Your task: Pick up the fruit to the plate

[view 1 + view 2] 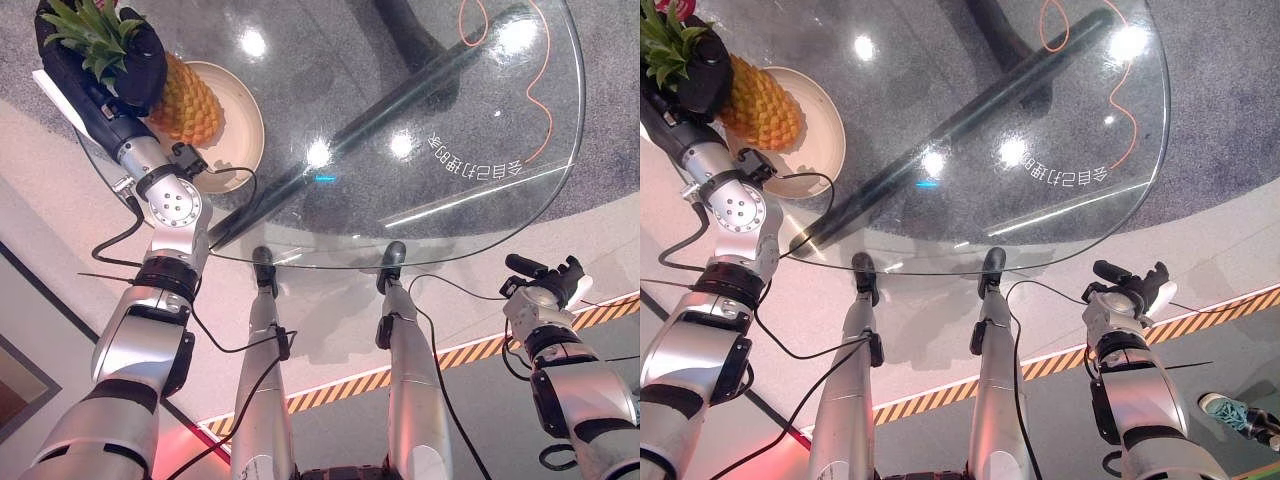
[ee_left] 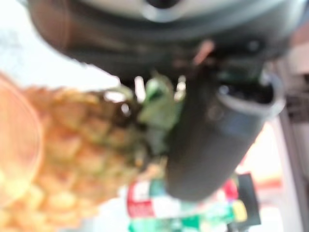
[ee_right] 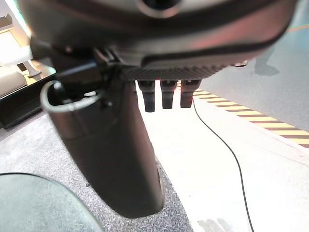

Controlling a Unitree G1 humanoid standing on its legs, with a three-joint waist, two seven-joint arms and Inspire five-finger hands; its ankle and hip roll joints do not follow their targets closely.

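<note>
**Pineapple held at the plate on the table's left edge**

The left hand (image 1: 120,60) is clamped on the pineapple (image 1: 185,100), its dark fingers curled round the fruit's upper part just below the green leafy crown (image 1: 85,30). In the left wrist view the thumb (image 2: 212,140) lies right against the leaves where they meet the scaly yellow body (image 2: 72,159).

The pineapple lies tilted over the cream plate (image 1: 245,125), its crown pointing toward the table's far left edge and its rounded lower end over the plate's middle. Whether the fruit touches the plate cannot be told. The plate rests on the round glass table (image 1: 400,90), close to its left edge.

An orange line is printed on the glass toward the far right part of the top, and a line of white lettering (image 1: 475,165) is printed near the right front edge. A dark bar (image 1: 380,110) runs slantwise under the glass.

The right hand (image 1: 545,275) hangs off the table, beyond its right front edge, above the pale floor and near a yellow-and-black striped line (image 1: 470,350). Its fingers (image 3: 166,94) look relaxed and hold nothing.
</note>
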